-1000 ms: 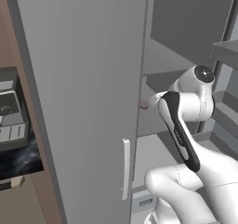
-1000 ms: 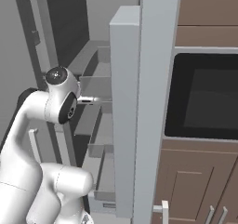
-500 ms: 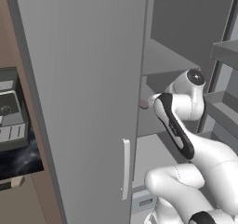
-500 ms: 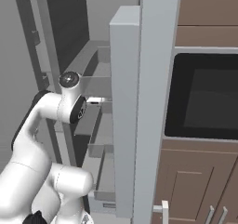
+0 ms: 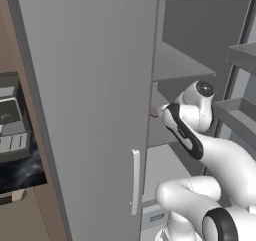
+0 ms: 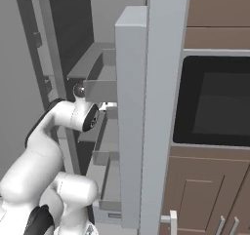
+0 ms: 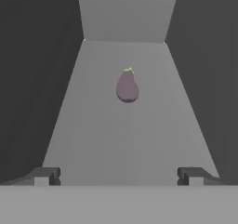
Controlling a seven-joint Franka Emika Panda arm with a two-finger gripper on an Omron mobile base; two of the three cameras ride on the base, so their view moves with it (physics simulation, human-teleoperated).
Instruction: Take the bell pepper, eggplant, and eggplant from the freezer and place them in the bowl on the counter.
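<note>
One eggplant (image 7: 127, 86) lies on a freezer shelf (image 7: 93, 139), just above frame centre, straight ahead of the gripper (image 7: 119, 176), stem pointing away; the jaws stand wide apart and empty.

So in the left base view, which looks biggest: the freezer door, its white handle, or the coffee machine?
Largest to smallest, as they look in the left base view:
1. The freezer door, by far the largest.
2. The coffee machine, cut off by the picture's left edge, so part is unseen.
3. The white handle, a slim strip.
</note>
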